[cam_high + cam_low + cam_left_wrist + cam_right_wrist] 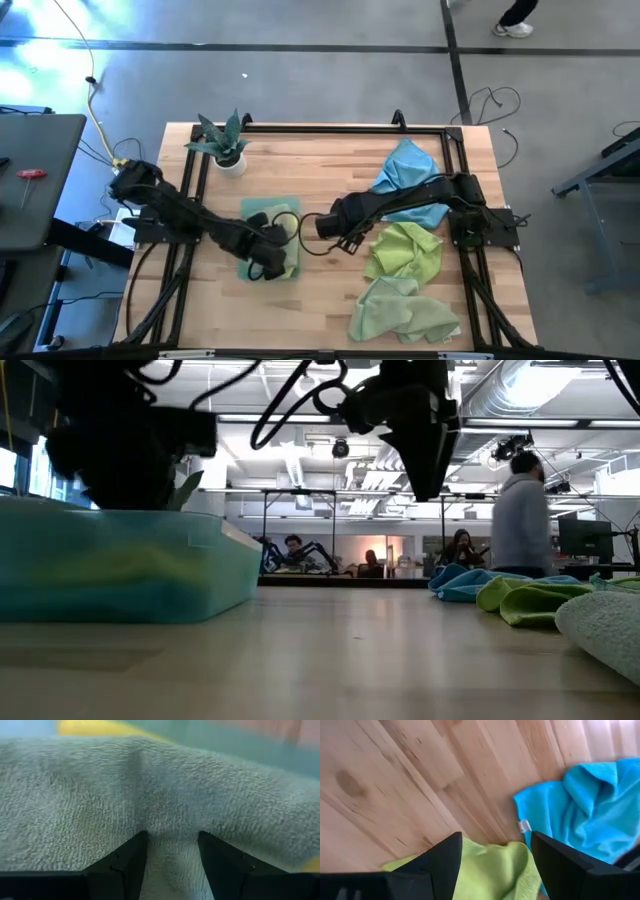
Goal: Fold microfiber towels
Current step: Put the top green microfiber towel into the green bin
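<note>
A see-through teal bin with a pale green towel in it lies left of the table's middle. In the low view the bin [110,565] is teal with green cloth inside. My left gripper [262,262] points down onto the bin's near part. In the left wrist view [172,840] its fingers stand apart on the pale green towel [150,785]. My right gripper [335,232] hangs open and empty over bare wood between the bin and a yellow-green towel [405,250]. The right wrist view [495,842] shows that towel [490,870] just past its fingers. My left gripper comes from above, pointing down, with both fingertips [132,855] set on the top face of the pale green towel. A soft ridge of cloth [170,855] rises in the gap between the fingers. The towel lies rumpled in the bin.
A sky-blue towel [410,170] lies crumpled at the far right and a pale green one [400,310] at the near right. A small potted plant [225,145] stands at the far left. A dark frame rail [330,128] runs along the far edge. A person [520,520] stands beyond the table.
</note>
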Tool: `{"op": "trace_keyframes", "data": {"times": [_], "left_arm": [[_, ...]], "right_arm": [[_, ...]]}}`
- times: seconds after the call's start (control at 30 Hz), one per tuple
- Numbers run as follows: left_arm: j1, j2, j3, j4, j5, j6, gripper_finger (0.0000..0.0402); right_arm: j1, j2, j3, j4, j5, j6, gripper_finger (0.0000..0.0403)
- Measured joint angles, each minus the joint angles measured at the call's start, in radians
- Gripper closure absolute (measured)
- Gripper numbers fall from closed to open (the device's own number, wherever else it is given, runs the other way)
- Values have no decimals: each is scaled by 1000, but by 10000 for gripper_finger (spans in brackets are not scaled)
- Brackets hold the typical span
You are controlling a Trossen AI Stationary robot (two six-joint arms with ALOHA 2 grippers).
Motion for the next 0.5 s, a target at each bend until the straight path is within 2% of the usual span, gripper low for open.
{"op": "trace_keyframes", "data": {"times": [0.1,0.3,0.5], "left_arm": [[-16,15,1,-86,66,9,232],[-105,-24,-15,-364,82,-21,232],[-174,-147,-80,-402,154,-160,232]], "right_arm": [[3,0,0,-27,2,0,174],[6,0,0,-41,25,0,174],[6,-8,-1,-41,22,0,174]]}}
